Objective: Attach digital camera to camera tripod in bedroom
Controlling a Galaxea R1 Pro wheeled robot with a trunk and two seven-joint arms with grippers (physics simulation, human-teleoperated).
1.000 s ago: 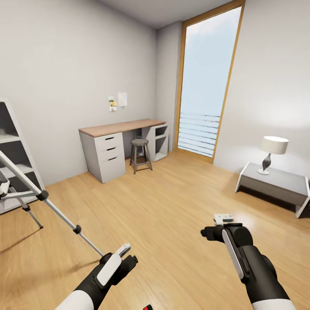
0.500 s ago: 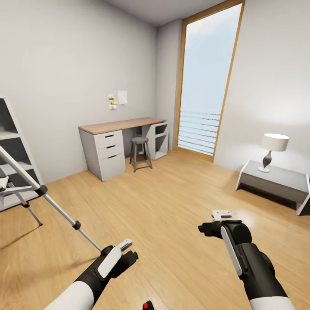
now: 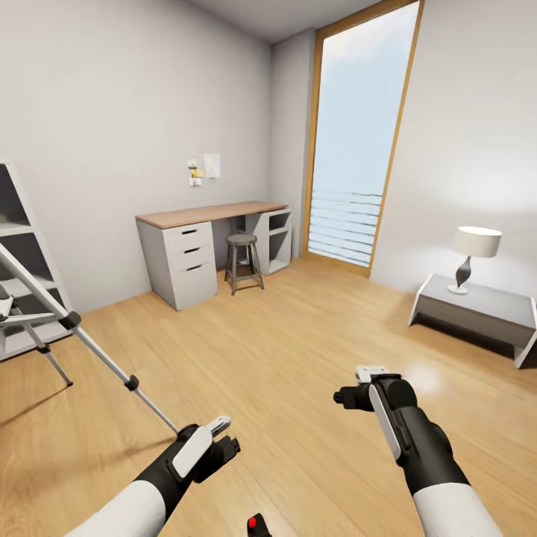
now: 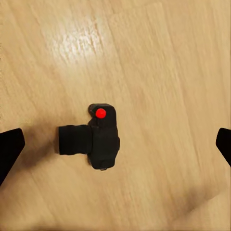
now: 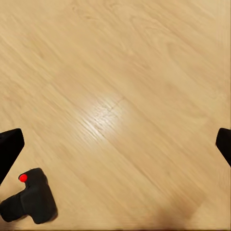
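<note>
Two arms are reaching forward over the light wood floor (image 3: 298, 350) of the bedroom. The left gripper (image 3: 218, 429) is hanging with its fingers spread wide and nothing between them; the right gripper (image 3: 371, 374) is likewise standing open and empty.

The digital camera (image 4: 94, 139) is lying on the bare floor, directly beneath the left gripper and apart from both dark fingertips at the frame edges of the left wrist view. Its long axis is running from the lens barrel through the boxy body, and the red dot is sitting on the hump. In the head view it is peeking in at the bottom edge, between the two arms.

The camera tripod (image 3: 74, 328) is standing at the left, one silver leg slanting down toward the left arm. Behind it, the shelf unit (image 3: 22, 246) is showing open compartments; their contents cannot be told.

Desk (image 3: 201, 246) drawers are sitting shut. Papers (image 3: 207, 168) on the wall are too small to read.
</note>
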